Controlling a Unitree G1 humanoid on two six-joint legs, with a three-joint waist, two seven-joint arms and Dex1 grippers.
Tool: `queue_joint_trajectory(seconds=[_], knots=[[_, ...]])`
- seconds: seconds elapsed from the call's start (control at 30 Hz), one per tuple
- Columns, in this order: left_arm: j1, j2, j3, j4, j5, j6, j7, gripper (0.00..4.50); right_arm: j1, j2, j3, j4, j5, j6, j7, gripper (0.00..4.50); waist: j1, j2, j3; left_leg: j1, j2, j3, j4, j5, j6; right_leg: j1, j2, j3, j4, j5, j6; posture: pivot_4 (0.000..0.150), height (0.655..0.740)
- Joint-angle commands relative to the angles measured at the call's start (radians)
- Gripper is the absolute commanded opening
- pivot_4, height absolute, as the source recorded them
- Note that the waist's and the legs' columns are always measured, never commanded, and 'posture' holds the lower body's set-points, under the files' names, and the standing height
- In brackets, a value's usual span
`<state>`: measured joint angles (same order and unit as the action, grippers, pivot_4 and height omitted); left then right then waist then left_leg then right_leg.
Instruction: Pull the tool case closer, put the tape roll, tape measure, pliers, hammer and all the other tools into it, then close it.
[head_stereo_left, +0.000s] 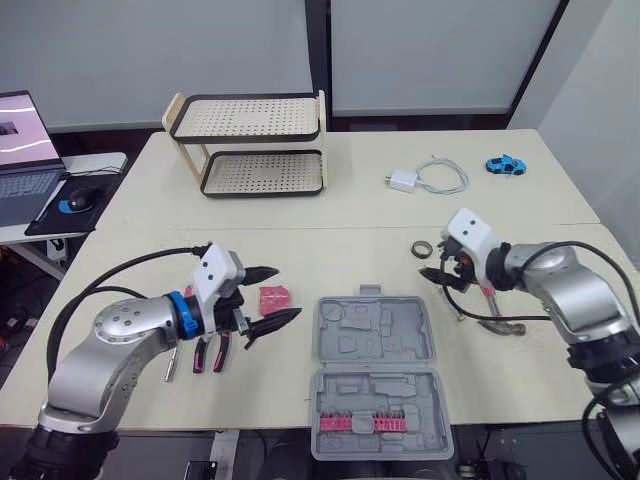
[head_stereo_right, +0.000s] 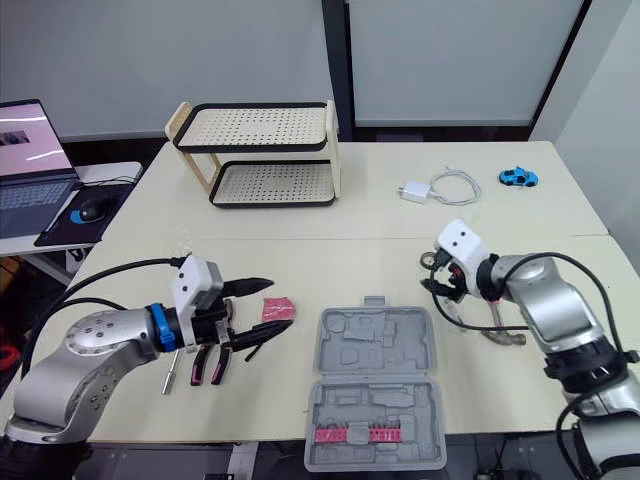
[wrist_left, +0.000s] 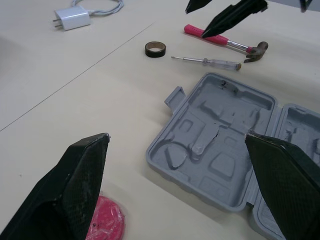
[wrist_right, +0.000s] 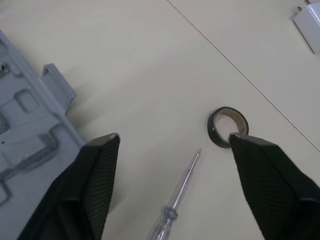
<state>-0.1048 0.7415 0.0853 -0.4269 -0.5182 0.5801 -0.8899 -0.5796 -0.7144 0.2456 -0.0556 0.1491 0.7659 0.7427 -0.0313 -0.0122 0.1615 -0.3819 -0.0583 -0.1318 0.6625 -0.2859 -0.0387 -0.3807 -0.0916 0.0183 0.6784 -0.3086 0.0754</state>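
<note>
- Right gripper (wrist_right: 173, 136), spread wide and empty, above tape roll (head_stereo_left: 423, 248) and screwdriver (wrist_right: 180, 187), 1 o'clock of the open tool case (head_stereo_left: 372, 375); lower squarely astride one item, then close.
- Left gripper (head_stereo_left: 288, 292), wide, empty, by tape measure (head_stereo_left: 272, 297), 10 o'clock.
- One each: roll, measure, hammer (wrist_left: 235, 46), pliers (head_stereo_left: 212, 352); two screwdrivers, second screwdriver (head_stereo_left: 172, 365) at 9 o'clock.

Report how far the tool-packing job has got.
Done so far, it seems: the tool case lies open near the front edge of the table. In hand: nothing; the left tool and right tool are open and empty, the right above the screwdriver. Left: tape roll, hammer, pliers and red tape measure also lie outside the case; then closing it.
</note>
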Motion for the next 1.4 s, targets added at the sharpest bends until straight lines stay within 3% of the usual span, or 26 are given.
queue_joint_trajectory(seconds=[0.03, 0.4, 1.1, 1.2, 1.4], knots=[[-0.044, -0.018, -0.017, -0.035, -0.017, 0.013, 0.022, 4.50, -0.068, 0.048, 0.026, 0.109, -0.057, -0.082, -0.017, 3.24, 0.000, 0.000, 0.000, 0.000, 0.000, 0.000, 0.000, 0.000, 0.000, 0.000, 0.000, 0.000, 0.000, 0.000, 0.000, 0.150, 0.7400], [-0.138, -0.090, -0.103, -0.033, 0.012, 0.039, 0.081, 4.50, -0.191, 0.191, 0.060, 0.503, -0.179, -0.286, -0.037, 3.24, -0.002, 0.000, 0.000, -0.001, 0.000, 0.000, 0.000, 0.001, -0.001, -0.002, 0.000, 0.001, 0.001, 0.000, 0.000, 0.150, 0.7400], [-0.195, -0.127, -0.156, -0.033, 0.014, 0.041, 0.099, 4.50, -0.370, 0.309, 0.014, 0.997, -0.255, -0.466, -0.062, 3.24, -0.015, 0.000, 0.000, -0.002, -0.001, 0.001, 0.000, 0.001, -0.002, -0.004, 0.000, 0.002, 0.002, 0.000, 0.000, 0.150, 0.7400], [-0.197, -0.129, -0.160, -0.033, 0.016, 0.042, 0.099, 4.50, -0.394, 0.319, 0.004, 1.051, -0.258, -0.470, -0.076, 2.61, -0.018, 0.000, 0.000, -0.002, 0.000, 0.001, 0.000, 0.001, -0.002, -0.004, 0.000, 0.002, 0.002, 0.000, 0.000, 0.150, 0.7400], [-0.197, -0.133, -0.171, -0.028, 0.025, 0.037, 0.098, 4.50, -0.424, 0.329, -0.018, 1.121, -0.266, -0.484, -0.097, 0.52, -0.023, 0.000, 0.000, -0.001, 0.000, 0.001, 0.000, 0.001, -0.002, -0.004, 0.000, 0.002, 0.002, 0.000, 0.000, 0.150, 0.7400]])
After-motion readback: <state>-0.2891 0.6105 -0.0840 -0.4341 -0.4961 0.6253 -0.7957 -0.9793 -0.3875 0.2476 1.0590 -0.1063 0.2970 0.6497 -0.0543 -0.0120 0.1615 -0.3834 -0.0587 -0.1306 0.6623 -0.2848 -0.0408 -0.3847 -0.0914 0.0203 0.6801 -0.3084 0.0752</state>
